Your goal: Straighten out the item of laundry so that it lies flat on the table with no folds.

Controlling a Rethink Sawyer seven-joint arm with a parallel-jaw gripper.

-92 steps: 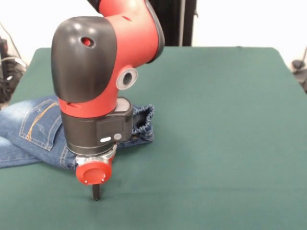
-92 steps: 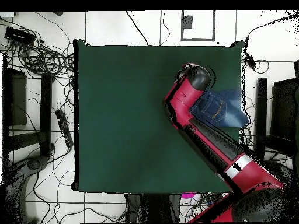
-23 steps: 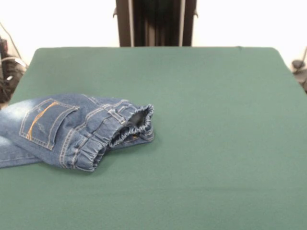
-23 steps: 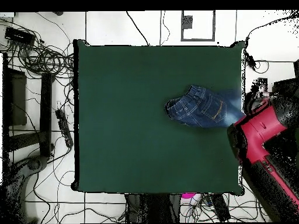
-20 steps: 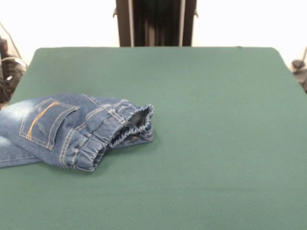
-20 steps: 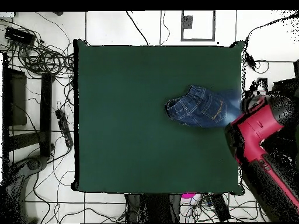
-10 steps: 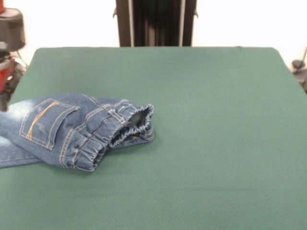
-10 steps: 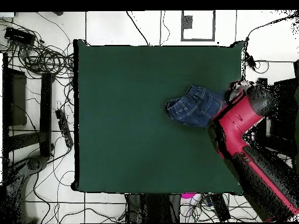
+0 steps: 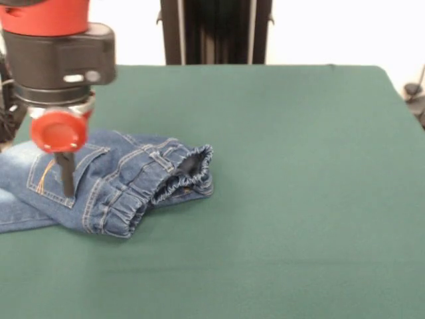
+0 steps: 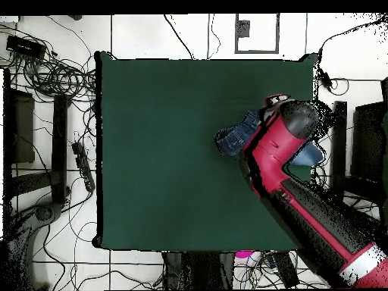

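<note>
Jeans (image 9: 113, 183) bunched at tabletop (image 9: 299, 199) nine o'clock edge, gripper (image 9: 66, 174) poised over pocket, jaws open or shut unclear; risk: both layers pinched, fold dragged rather than opened.

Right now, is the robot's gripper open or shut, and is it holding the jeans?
Gripper: over the jeans by the back pocket; whether it is open or shut cannot be told, but it is not holding them.

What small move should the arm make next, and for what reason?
Probably lower the tool onto the jeans near the back pocket. It hangs above that spot, and the waistband is bunched and folded on the table.
</note>
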